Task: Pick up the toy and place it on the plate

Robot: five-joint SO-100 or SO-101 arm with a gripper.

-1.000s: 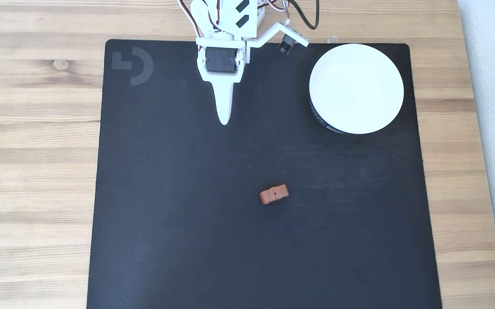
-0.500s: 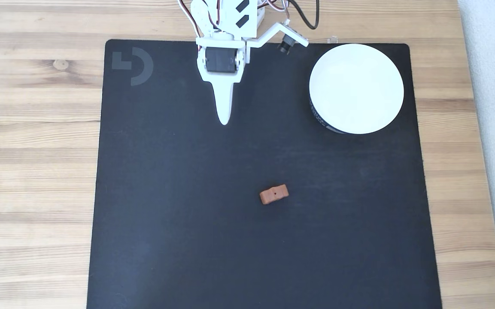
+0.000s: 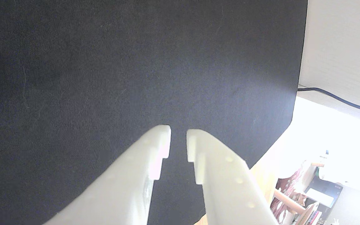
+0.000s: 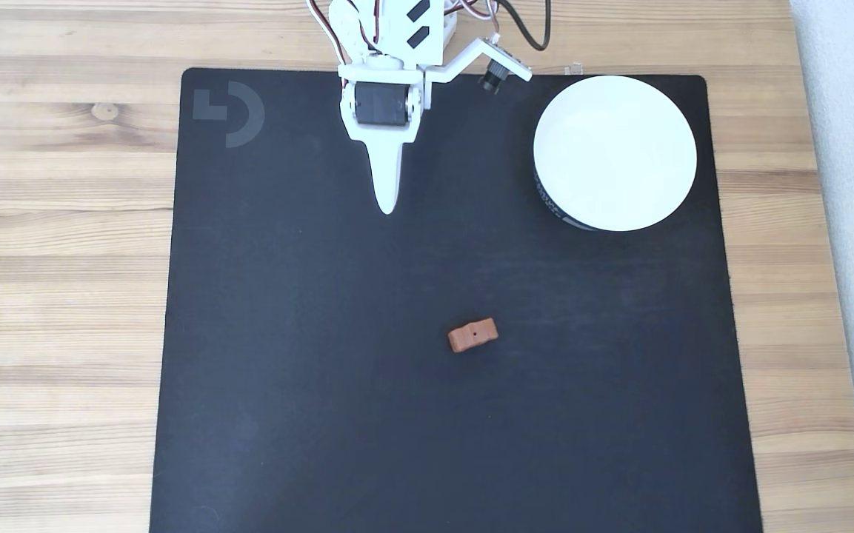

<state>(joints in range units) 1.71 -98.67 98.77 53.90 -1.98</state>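
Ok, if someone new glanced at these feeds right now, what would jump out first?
Probably the white plate, bright against the black mat at its upper right corner in the fixed view. Next, the small reddish-brown toy lying alone near the mat's middle. Then the white gripper at top centre, jaws slightly apart and holding nothing in the wrist view.

**Two cameras: one high above, one riding on the arm**

The fixed view looks straight down from well above the wooden surface [image 4: 64, 259], taking in the whole black mat [image 4: 323, 407]. The arm's base sits at the far, top edge of that picture, and the arm [image 4: 386, 111] reaches toward the near, bottom edge.

The wrist view rides close behind the jaws, looking forward and down along them at the black mat [image 3: 105, 62] from near range. The mat's edge runs down its right side, with a bright room beyond.

Both views share the mat and the white gripper [image 3: 178, 137], seen from above in the fixed view [image 4: 387, 207].
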